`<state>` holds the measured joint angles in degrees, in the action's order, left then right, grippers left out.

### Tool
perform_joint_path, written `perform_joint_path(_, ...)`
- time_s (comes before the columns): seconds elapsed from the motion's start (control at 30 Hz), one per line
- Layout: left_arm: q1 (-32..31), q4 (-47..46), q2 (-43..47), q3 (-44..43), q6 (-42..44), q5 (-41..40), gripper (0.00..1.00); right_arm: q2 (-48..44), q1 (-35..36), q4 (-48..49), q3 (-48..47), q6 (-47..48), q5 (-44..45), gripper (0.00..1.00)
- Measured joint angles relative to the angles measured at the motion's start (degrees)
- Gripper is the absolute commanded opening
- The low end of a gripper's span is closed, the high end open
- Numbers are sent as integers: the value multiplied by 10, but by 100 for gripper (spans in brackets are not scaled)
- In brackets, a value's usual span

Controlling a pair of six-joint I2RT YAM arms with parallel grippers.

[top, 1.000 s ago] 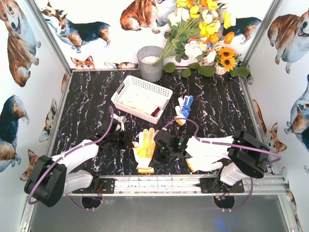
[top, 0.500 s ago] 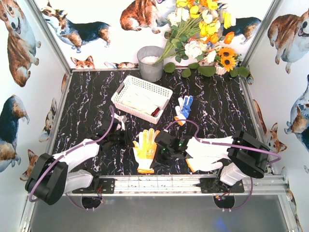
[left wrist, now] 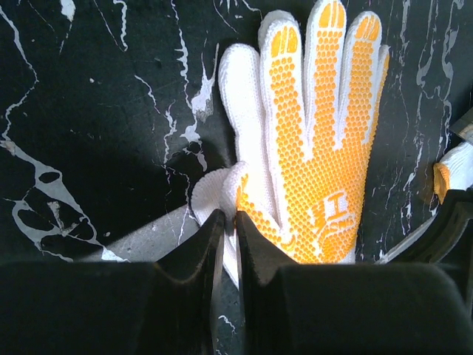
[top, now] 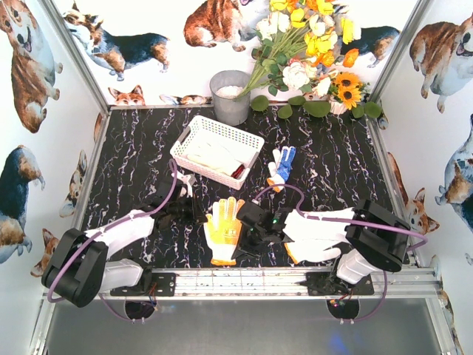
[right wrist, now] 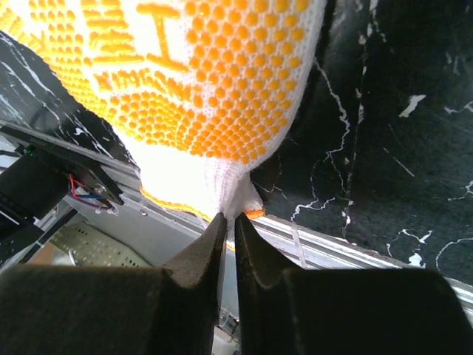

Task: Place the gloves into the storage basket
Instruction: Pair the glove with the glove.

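The glove [top: 223, 229] lies palm-up on the arms' side of the basket [top: 230, 129], the left gripper [left wrist: 228, 220] pinched on its thumb edge, the right gripper [right wrist: 229, 222] on its cuff. Open both grippers and release it on the table, without lifting

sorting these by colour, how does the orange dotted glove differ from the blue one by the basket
The orange-dotted glove is near the arms, pinched by the left gripper and right gripper; the blue glove lies farther back, untouched. One palm is orange, the other blue. Both are outside the basket.
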<state>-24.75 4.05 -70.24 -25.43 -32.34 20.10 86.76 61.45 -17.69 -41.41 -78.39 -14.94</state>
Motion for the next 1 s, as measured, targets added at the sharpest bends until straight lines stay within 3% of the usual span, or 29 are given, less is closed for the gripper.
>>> perform_joint_path(0.3, 0, 2, 0, -1, 0, -11, 9, 16, 0, -2, 0, -2, -2, 13)
perform_joint_path(0.4, 0, 3, 0, -1, 0, -18, 18, 16, 0, -2, 0, -1, -2, 20)
perform_joint_path(0.5, 0, 7, 5, -1, 1, -27, 30, 16, 0, -2, 0, 2, -2, 33)
perform_joint_path(0.67, 1, 31, 32, -7, 0, -46, 57, -2, 1, -6, 0, 10, 4, 51)
perform_joint_path(0.77, 1, 57, 66, -21, -3, -61, 68, -45, 2, -17, 0, 20, 17, 54)
perform_joint_path(1.0, 1, 101, 136, -33, -18, -44, 73, -118, 3, -21, 14, 22, 45, 48)
